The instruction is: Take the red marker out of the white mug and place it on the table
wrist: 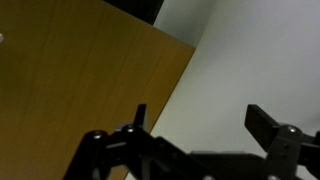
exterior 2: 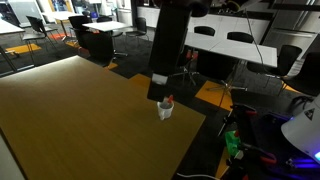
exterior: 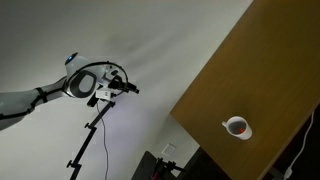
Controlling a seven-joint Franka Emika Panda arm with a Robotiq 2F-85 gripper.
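The white mug (exterior: 237, 127) stands near the edge of the brown wooden table (exterior: 250, 70), and it also shows in an exterior view (exterior 2: 166, 110). The red marker (exterior 2: 168, 100) sticks out of the mug's top; it shows as a red spot inside the mug (exterior: 236, 125). My gripper (exterior: 125, 86) is far from the mug, off beyond the table's edge. In the wrist view the gripper (wrist: 203, 122) is open and empty, over the table's edge (wrist: 150, 90). The mug is mostly out of the wrist view.
A dark stand (exterior: 90, 135) rises beside the arm. Past the table, office tables and chairs (exterior 2: 240, 45), and cables and gear on the floor (exterior 2: 250, 140) stand in the room.
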